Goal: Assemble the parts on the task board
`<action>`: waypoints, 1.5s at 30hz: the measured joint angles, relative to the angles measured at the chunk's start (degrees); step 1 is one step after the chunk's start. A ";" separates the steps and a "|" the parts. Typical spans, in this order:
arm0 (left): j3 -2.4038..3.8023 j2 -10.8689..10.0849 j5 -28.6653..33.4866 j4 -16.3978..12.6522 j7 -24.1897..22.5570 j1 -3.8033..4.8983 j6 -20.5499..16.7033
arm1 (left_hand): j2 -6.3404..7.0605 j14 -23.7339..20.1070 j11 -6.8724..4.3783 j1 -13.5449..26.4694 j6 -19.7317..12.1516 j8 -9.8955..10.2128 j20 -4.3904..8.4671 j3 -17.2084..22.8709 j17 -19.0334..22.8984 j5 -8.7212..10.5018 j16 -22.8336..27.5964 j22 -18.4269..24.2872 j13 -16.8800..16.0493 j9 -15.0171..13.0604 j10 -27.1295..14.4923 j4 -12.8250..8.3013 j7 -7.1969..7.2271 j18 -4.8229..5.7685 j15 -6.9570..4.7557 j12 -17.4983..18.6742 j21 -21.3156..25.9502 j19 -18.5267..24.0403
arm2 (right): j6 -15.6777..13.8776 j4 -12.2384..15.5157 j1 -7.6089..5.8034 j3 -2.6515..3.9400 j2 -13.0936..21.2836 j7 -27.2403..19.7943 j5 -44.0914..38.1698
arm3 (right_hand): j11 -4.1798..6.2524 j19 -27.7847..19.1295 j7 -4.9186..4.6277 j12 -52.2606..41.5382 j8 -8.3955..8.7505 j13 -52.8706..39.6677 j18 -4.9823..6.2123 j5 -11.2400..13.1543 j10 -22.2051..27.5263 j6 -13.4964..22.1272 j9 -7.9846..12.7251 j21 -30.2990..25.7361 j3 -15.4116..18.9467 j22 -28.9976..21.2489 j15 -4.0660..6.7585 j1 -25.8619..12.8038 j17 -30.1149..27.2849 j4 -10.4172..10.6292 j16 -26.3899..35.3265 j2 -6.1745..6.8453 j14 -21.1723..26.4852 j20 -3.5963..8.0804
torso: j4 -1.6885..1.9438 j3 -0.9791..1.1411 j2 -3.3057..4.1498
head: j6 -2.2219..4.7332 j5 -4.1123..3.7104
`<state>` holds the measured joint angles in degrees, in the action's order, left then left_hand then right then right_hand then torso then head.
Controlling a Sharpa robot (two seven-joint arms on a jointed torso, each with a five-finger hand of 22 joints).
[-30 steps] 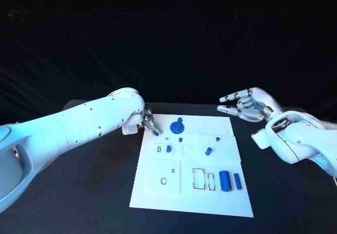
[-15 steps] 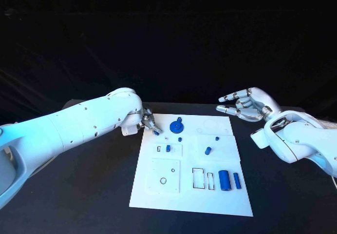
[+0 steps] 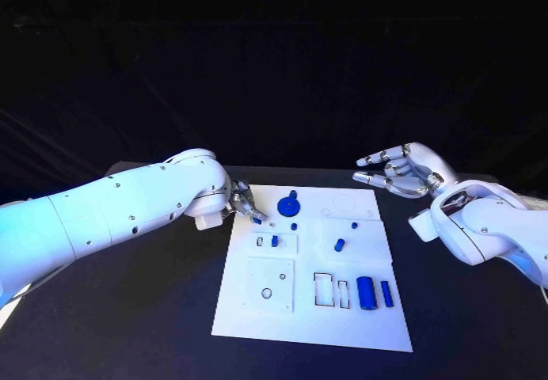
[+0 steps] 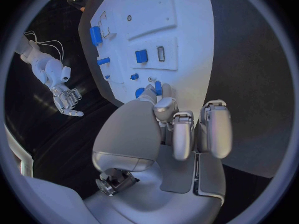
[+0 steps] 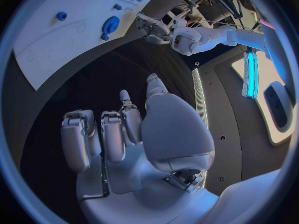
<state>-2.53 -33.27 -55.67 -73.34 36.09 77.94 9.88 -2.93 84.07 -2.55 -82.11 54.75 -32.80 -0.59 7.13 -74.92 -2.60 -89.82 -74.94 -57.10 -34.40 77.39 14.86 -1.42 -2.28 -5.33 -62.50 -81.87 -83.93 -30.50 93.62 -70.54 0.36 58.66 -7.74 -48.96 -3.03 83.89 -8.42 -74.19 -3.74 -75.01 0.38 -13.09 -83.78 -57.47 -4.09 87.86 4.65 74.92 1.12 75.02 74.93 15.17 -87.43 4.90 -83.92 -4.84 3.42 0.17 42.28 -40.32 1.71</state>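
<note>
The task board [image 3: 308, 269] lies flat in the middle of the black tabletop [image 3: 137, 317], lengthwise away from the robot. Its blue parts are spread over it: a round gear-like part [image 3: 290, 207] near the far edge, small pegs [image 3: 339, 245] mid-board, a rectangular block [image 3: 366, 293] and a slim bar [image 3: 386, 294] near the right edge, beside empty outlined slots [image 3: 323, 289].

The left hand [image 3: 242, 199] hangs over the board's far left corner. In the left wrist view its fingers [image 4: 177, 134] are curled inward, and a small blue part [image 4: 158, 88] shows at the fingertips; it appears pinched there, presumably for seating in a nearby recess, though contact is not fully clear.

The right hand [image 3: 400, 170] stands off the board's far right corner, above the tabletop, fingers spread and holding nothing, judged to be parked clear.

Obstructions: the gear-like part lies just beside the left fingers and could be nudged. The left forearm [image 3: 126, 214] stays outside the board's left edge.
</note>
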 measured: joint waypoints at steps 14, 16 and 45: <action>-0.17 -3.52 -4.34 -7.89 0.74 -2.21 -5.27 | 0.65 -0.21 -0.24 0.66 -0.43 -0.69 0.21 1.20 0.01 0.06 0.00 0.01 1.68 -1.17 -0.25 0.86 0.01 -0.01 -0.21 1.31 -0.32 -0.21 | 0.09 -0.14 0.02 -0.06 -0.12 0.00 0.11 | 0.00 0.00 0.00 0.00 0.00 0.00 0.00 0.00 0.00 0.00 0.01 0.00 0.00 0.00 0.00 0.00 -0.01 0.00 0.00 0.00 0.00 0.00 | 0.24 0.05 -0.19 | -0.36 -0.35; -0.20 -4.00 -4.81 -8.69 0.79 -2.61 -5.91 | 0.71 -0.21 -0.31 0.71 -0.43 -0.81 0.21 1.28 0.01 0.06 0.00 0.01 1.41 -1.17 -0.32 0.94 0.01 -0.01 -0.21 1.28 -0.37 -0.21 | 0.11 -0.14 0.03 -0.07 -0.12 0.00 0.13 | 0.00 0.00 0.00 0.00 0.00 0.00 0.00 0.00 0.00 0.00 0.01 0.00 0.00 0.00 0.00 0.00 -0.01 0.00 0.00 0.00 0.00 0.00 | 0.27 0.06 -0.19 | -0.41 -0.40; -0.56 -4.15 -7.98 -10.00 1.40 -4.02 -5.53 | 3.36 -0.21 -1.02 1.70 -0.41 -2.30 0.41 3.55 0.01 0.23 0.00 0.02 -1.54 -1.53 0.83 0.10 0.00 0.00 -0.62 -1.62 -0.88 0.00 | 0.24 -0.12 0.19 -0.09 -0.23 0.01 0.19 | 0.00 0.00 0.00 0.00 0.00 0.00 0.00 0.00 0.00 0.00 0.02 0.00 0.00 0.03 0.00 0.00 -0.02 0.00 0.00 0.00 0.00 0.00 | 0.21 0.09 -0.14 | -1.08 -0.34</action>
<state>-3.09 -37.41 -63.65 -83.33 37.49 73.92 4.35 0.43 83.86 -3.57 -80.41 54.34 -35.10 -0.18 10.68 -74.91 -2.37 -89.82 -74.92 -58.64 -35.94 78.22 14.96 -1.41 -2.28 -5.94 -64.13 -82.76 -83.93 -30.26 93.50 -70.34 0.27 58.44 -7.73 -48.76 -3.03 83.89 -8.42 -74.19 -3.74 -75.01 0.38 -13.09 -83.78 -57.47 -4.07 87.86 4.65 74.94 1.12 75.02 74.90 15.17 -87.43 4.90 -83.92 -4.84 3.63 0.26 42.13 -41.40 1.37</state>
